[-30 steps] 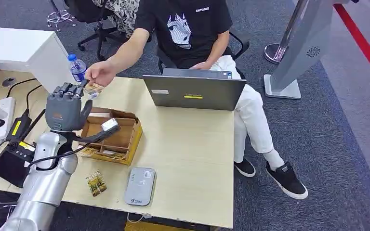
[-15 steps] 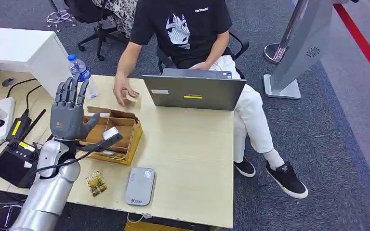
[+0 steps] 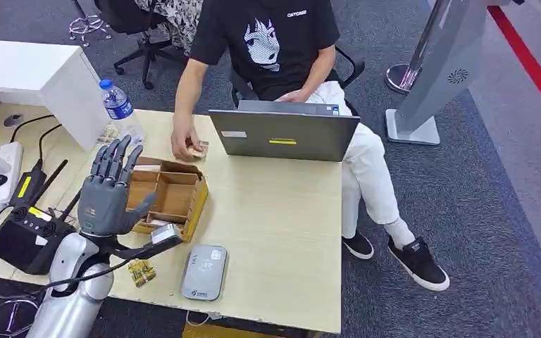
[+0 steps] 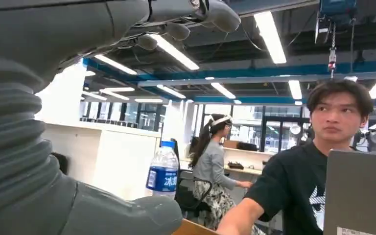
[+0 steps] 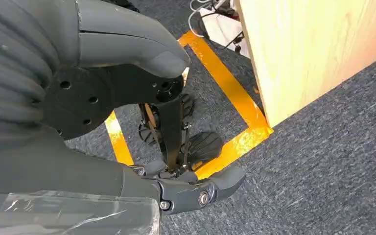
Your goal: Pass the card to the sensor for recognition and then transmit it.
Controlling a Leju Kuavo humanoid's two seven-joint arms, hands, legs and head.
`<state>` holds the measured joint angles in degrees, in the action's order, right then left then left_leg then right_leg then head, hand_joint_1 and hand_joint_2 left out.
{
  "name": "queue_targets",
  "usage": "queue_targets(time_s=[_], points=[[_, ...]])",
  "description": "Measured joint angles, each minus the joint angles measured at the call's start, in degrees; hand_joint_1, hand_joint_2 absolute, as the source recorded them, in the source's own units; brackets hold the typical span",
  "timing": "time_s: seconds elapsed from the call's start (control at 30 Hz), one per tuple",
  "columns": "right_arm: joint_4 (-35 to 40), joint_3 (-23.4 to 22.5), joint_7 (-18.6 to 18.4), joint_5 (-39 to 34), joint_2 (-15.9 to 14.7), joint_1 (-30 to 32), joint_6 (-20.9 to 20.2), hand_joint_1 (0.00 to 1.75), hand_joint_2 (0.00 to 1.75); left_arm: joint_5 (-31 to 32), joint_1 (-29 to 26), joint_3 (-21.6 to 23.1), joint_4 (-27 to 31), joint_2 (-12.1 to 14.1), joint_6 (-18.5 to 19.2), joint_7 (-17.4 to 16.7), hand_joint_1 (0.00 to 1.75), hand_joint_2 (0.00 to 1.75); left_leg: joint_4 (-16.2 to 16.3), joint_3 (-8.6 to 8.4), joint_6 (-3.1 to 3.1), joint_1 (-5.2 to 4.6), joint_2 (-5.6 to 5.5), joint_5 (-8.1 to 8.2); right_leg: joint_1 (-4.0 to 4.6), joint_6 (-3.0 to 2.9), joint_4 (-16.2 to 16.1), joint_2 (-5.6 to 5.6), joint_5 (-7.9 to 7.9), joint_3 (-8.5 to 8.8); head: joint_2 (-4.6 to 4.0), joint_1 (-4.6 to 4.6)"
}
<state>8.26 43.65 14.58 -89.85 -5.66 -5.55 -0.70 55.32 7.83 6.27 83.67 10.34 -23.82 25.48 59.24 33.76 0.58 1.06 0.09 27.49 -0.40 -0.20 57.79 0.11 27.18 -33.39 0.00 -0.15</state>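
My left hand (image 3: 109, 193) is raised over the near-left part of the table, palm forward, fingers spread, holding nothing; in the left wrist view its grey cover (image 4: 24, 147) and fingers show against the ceiling. A person's hand (image 3: 183, 141) rests on the table by the laptop and holds a small card (image 3: 199, 149). The grey sensor pad (image 3: 204, 272) lies flat near the table's front edge. A second small card packet (image 3: 141, 268) lies left of the pad. My right hand (image 5: 127, 122) hangs beside the table over the carpet, holding nothing.
An open cardboard box (image 3: 194, 201) sits just behind my left hand. A grey laptop (image 3: 285, 134) stands in front of the seated person (image 3: 268, 42). A water bottle (image 3: 116, 102) stands at the far left. Black devices and cables (image 3: 21, 225) lie left of my arm.
The person's hand carried the card from my left fingertips across to the table beside the laptop. My left hand drew back and lower, toward the near edge, its fingers still spread.
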Motion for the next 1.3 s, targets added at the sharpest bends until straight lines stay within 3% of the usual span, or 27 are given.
queue_targets(time_s=[0.2,0.37,0.5,0.63,0.83,1.0,1.3], points=[[0.0,-0.87,0.2,0.0,0.0,0.11,0.04,0.0,1.75,-3.88,-3.9,0.85,4.01,-0.04,1.36,4.14,0.0,1.75,0.0,-0.01,0.0,0.0,0.01,0.01,0.0,-0.01,-0.01,0.02,0.0,0.0,0.0,0.0],[0.0,-2.01,0.59,0.0,0.0,0.24,-0.5,0.0,1.75,-12.22,-7.17,3.48,7.11,-0.02,12.6,8.92,0.0,1.75,0.0,0.01,-0.03,-0.01,0.0,0.04,-0.01,0.04,-0.02,0.0,0.03,-0.01,0.0,0.0],[0.0,-3.04,0.59,0.0,0.0,0.29,-1.35,0.0,1.75,-7.71,-8.53,5.84,7.19,1.39,16.06,7.43,0.0,1.75,0.0,0.0,-0.03,-0.01,0.02,0.04,-0.01,0.03,-0.02,0.01,0.03,-0.01,0.0,0.0],[0.0,-3.59,0.59,0.0,0.0,0.31,-1.66,0.0,1.75,-4.53,-9.5,7.69,6.41,3.54,15.54,5.01,0.0,1.75,0.0,0.0,-0.03,0.01,0.01,0.03,0.0,0.03,-0.01,0.0,0.03,-0.01,0.0,0.0],[0.0,-4.07,0.59,0.0,0.0,0.36,-1.66,0.0,1.75,-1.53,-10.61,7.87,4.53,4.46,12.83,1.99,0.0,1.75,-0.01,0.01,-0.03,0.0,0.01,0.03,0.0,0.03,-0.01,0.0,0.03,-0.01,0.0,0.02],[0.0,-4.17,0.57,0.02,0.0,0.37,-1.64,0.0,1.75,7.21,-10.15,7.84,0.44,4.94,7.12,-4.57,0.0,1.75,0.0,0.01,-0.03,-0.01,0.01,0.03,0.0,0.03,-0.01,0.0,0.03,-0.01,0.0,0.02],[0.0,-4.15,0.44,0.35,0.0,0.35,-1.64,0.0,1.75,8.59,-7.15,6.86,-8.97,5.22,5.27,-5.87,0.0,1.75,0.0,0.0,-0.03,0.01,0.0,0.03,0.0,0.02,-0.01,-0.01,0.02,0.0,0.0,0.02]])
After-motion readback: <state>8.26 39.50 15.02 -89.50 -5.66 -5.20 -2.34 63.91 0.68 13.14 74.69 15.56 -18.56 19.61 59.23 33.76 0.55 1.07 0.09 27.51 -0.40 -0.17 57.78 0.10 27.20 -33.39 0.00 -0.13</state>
